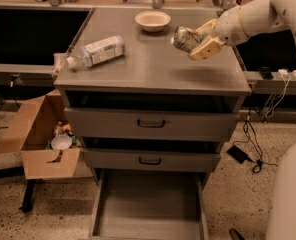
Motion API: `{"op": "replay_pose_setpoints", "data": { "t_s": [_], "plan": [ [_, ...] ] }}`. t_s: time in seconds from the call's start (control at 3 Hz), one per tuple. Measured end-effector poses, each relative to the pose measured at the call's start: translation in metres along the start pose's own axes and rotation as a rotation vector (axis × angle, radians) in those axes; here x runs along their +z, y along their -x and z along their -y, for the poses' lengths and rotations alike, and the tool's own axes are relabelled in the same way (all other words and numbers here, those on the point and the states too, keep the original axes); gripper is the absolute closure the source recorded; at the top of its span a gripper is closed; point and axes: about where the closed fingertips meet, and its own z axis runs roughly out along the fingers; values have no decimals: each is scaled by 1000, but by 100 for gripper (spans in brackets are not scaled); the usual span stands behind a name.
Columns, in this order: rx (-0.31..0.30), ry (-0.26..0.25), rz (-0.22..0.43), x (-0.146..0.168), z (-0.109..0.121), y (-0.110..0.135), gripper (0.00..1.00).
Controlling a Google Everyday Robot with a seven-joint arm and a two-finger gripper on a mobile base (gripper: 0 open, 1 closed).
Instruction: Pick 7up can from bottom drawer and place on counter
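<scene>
The grey metal surface (153, 69) on top of the cabinet fills the middle of the frame. Below it the two upper drawers (150, 124) are slightly open. The bottom drawer (148, 204) is pulled out at the lower centre, and the part of its floor that can be seen is bare. So, as I judge it, the first half of the task, taking the can out of the drawer, is done.

The white arm (253, 16) reaches in from the upper right of the frame. At the left of the cabinet a cardboard box (35, 139) stands on the floor; it has no part in the task. On the surface a clear bottle (99, 51) lies on its side at the left, and a pale bowl (153, 20) stands near the back, both well apart from the arm.

The hand (195, 43) is at the upper right, above the right part of the surface, and it is clenched around the can (182, 38). The can is tilted, with one shiny end turned to the left. It hangs in the air over the surface and does not touch it; a soft shadow lies on the metal below it.

What is left, I think, is the last part: to bring the can down onto a free place on the right side, to release it, and to draw the hand away.
</scene>
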Motion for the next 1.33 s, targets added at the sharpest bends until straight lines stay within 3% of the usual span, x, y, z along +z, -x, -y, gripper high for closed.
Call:
{"op": "replay_pose_setpoints", "data": {
  "t_s": [0.33, 1.0, 1.33],
  "plan": [
    [0, 0, 0, 0, 0, 0, 100],
    [222, 88, -74, 35, -4, -19, 100],
    [297, 130, -98, 49, -6, -26, 100]
  ]
}}
